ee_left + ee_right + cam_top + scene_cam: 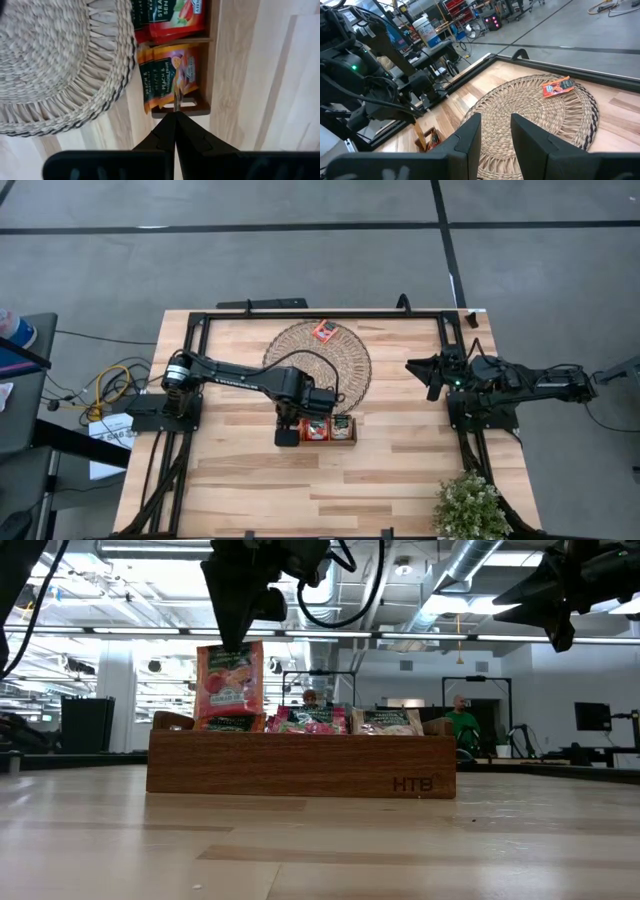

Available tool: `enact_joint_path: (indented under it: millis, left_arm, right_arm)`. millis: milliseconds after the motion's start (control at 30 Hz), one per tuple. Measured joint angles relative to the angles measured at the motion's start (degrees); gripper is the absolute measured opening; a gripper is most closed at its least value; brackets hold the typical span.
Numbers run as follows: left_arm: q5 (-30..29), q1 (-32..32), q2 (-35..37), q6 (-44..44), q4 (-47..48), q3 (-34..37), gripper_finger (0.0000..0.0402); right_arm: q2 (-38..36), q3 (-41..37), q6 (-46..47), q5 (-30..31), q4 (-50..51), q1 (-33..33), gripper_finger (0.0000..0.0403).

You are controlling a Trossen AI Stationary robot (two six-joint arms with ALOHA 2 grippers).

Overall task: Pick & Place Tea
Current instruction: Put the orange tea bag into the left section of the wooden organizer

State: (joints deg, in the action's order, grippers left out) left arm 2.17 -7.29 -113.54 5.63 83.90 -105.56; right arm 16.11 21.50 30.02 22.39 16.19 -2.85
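Overhead view, with level and wrist views. The left end effector [287, 430] hangs over the end compartment of the wooden tray [300, 766] nearest the left arm, just at 6 o'clock of the woven mat [318, 362] on the tabletop [400, 470]. Its fingers are closed on the top edge of one orange tea sachet [230, 683], which hangs upright and stands well above the tray wall (seen level across the tabletop). Pinching the upper edge lets the flat packet hang vertically, so that it can slide down edge-first among the sachets already standing there; it appears lined up over that compartment but not yet seated. The neighbouring compartments hold further sachets [318, 720], upright and packed side by side. One more red-orange sachet [322, 331] lies flat near the mat's 12 o'clock rim, apparently the last awaiting transfer. The right end effector [495, 129] waits at 3 o'clock, above the tabletop's edge, fingers apart and holding nothing.
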Motion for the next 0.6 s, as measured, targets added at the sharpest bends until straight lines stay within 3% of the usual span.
enact_joint_path:
  millis: [600]
  left_arm:
    - [-0.35,-0.19,-0.04,1.86,-5.45,6.99,0.0]
  right_arm:
    - [-0.01,0.0,0.0,-0.09,-0.01,0.0,0.0098]
